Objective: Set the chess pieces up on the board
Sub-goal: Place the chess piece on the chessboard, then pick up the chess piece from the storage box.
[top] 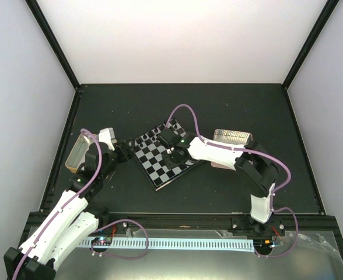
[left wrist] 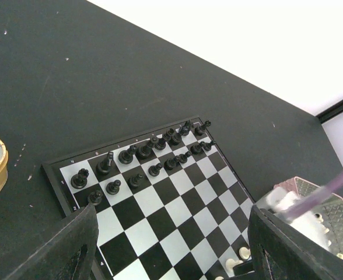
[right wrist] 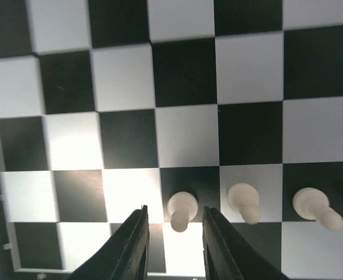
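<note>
The board (top: 160,166) lies turned at an angle in the middle of the dark table. In the left wrist view, black chess pieces (left wrist: 154,154) fill two rows along the far side of the board (left wrist: 177,204), and a few white ones (left wrist: 241,254) stand at its near right corner. My right gripper (right wrist: 175,211) hangs low over the board (right wrist: 183,70), open. A white pawn (right wrist: 181,209) stands upright between its fingers with a gap on each side. Three more white pieces (right wrist: 245,201) stand in the same row to its right. My left gripper (left wrist: 172,224) is open and holds nothing, at the board's left side.
A shiny tin (top: 81,150) sits left of the board, beside the left arm. A perforated tray (top: 234,139) stands right of the board, behind the right arm; in the left wrist view this tray (left wrist: 329,216) holds white pieces. Walls enclose the table.
</note>
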